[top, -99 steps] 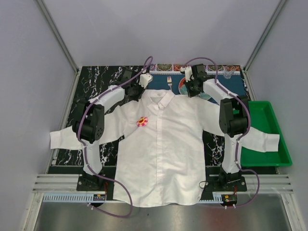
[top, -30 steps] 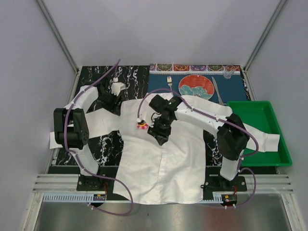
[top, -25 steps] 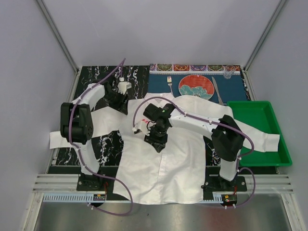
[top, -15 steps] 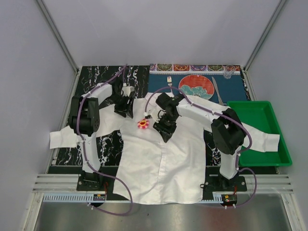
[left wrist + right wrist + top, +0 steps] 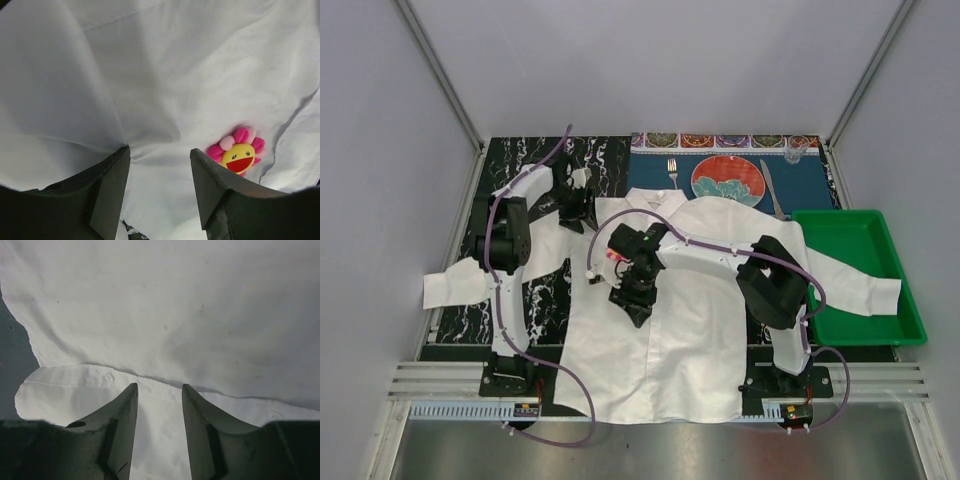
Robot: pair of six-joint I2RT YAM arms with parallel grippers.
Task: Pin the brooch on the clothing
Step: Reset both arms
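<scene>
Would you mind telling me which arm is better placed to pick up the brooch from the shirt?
Probably the left: the brooch lies on the shirt just beside the open left fingers. The right fingers have only fabric in their wrist view.

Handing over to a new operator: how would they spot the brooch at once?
Find the big white shirt spread on the table. On its chest lies the brooch: a tiny flower with pink petals and a smiling yellow face, the only colourful thing lying on the cloth.
</scene>
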